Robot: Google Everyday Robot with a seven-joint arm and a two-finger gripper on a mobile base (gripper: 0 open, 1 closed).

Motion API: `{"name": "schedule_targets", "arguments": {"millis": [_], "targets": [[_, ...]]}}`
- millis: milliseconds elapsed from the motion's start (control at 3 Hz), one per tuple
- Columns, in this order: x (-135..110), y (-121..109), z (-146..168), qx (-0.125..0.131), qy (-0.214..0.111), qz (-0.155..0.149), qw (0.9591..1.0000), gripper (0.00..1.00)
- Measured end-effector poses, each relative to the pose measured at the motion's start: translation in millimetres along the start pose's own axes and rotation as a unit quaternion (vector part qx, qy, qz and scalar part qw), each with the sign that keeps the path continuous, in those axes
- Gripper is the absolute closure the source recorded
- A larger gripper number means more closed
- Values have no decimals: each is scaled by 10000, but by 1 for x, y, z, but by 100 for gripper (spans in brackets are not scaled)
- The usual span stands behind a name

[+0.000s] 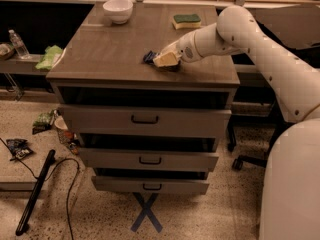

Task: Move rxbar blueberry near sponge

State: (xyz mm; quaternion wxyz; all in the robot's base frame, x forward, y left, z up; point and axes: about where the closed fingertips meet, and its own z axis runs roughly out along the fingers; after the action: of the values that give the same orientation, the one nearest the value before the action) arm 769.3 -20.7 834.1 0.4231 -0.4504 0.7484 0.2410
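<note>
The rxbar blueberry (148, 57) is a small dark blue bar lying on the wooden top of the drawer cabinet (100, 59), near its front middle. Its left end and part of its right end show; the rest is hidden under my gripper. My gripper (164, 60) reaches in from the right and sits low over the bar's right end, touching or almost touching it. The sponge (186, 20), yellow with a dark green top, lies at the back right of the same top, well behind the gripper.
A white bowl (118, 10) stands at the back left of the top. A light green cloth (49, 57) and a water bottle (19, 44) sit on a shelf to the left. Three drawers (145, 119) stand slightly open below. Snack bags and a cable lie on the floor at left.
</note>
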Motion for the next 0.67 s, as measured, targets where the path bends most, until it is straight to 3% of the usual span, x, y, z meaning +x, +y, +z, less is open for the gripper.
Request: {"name": "schedule_targets", "arguments": {"millis": [333,667], "targets": [[-16,-14,-11,199,-136,-95,9997,84],[-49,-65,-55,1104,-266,-235,9932,100]]}}
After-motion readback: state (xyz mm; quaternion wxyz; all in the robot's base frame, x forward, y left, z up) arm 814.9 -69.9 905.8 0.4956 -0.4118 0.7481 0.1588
